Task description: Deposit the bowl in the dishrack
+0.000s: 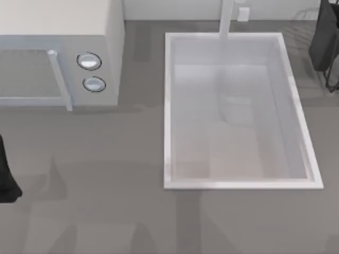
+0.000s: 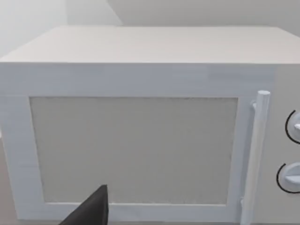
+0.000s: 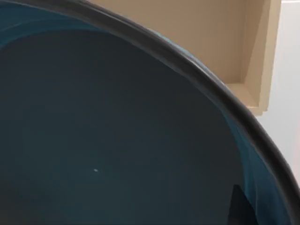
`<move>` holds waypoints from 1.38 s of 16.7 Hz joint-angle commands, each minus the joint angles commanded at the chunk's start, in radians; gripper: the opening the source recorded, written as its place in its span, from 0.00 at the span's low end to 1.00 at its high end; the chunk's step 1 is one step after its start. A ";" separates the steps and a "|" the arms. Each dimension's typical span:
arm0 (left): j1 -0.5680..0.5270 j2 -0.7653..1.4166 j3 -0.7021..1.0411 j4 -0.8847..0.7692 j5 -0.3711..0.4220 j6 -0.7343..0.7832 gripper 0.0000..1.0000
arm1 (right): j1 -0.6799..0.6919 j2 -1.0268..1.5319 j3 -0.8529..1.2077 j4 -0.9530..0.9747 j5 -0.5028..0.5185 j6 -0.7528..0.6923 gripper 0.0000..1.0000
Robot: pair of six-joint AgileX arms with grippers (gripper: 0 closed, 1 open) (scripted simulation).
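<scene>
The bowl [image 3: 117, 140] sits very close before the right wrist camera, its dark teal inside and dark curved rim sweeping across that view, with a beige recessed wall [image 3: 220, 42] behind it; where the bowl lies on the scene as seen from above cannot be told. The right tool's state cannot be told either. In the top view, the dishrack [image 1: 326, 45] stands at the far right edge, thin black wires around a dark grey slab, just beyond the far right corner of the white sink [image 1: 238, 184]. The sink is a large rectangular basin set into the grey surface [image 1: 106, 211], with a pale faucet [image 1: 226, 18] rising at its far side. A white microwave [image 1: 58, 32] occupies the far left, its door handle [image 1: 59, 79] and two round knobs [image 1: 90, 62] facing near. The left arm [image 1: 6, 177] rests at the left edge of the surface, near side. In the left wrist view, a dark finger of the left tool [image 2: 89, 211] points toward the microwave door; whether the left tool is apart or together cannot be told.
</scene>
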 joint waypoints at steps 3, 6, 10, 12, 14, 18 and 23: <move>0.000 0.000 0.000 0.000 0.000 0.000 1.00 | -0.026 -0.025 -0.008 0.044 -0.025 -0.001 0.00; 0.000 0.000 0.000 0.000 0.000 0.000 1.00 | -0.026 -0.025 -0.008 0.044 -0.025 -0.001 0.00; 0.000 0.000 0.000 0.000 0.000 0.000 1.00 | -0.009 0.012 -0.005 0.077 -0.014 0.000 0.00; 0.000 0.000 0.000 0.000 0.000 0.000 1.00 | 0.017 0.086 -0.011 0.151 0.008 -0.001 0.00; 0.000 0.000 0.000 0.000 0.000 0.000 1.00 | 0.052 0.192 -0.024 0.264 0.043 -0.001 0.00; 0.000 0.000 0.000 0.000 0.000 0.000 1.00 | 0.141 0.443 -0.075 0.570 0.140 -0.001 0.00; 0.000 0.000 0.000 0.000 0.000 0.000 1.00 | 0.255 0.702 -0.147 0.915 0.265 -0.002 0.00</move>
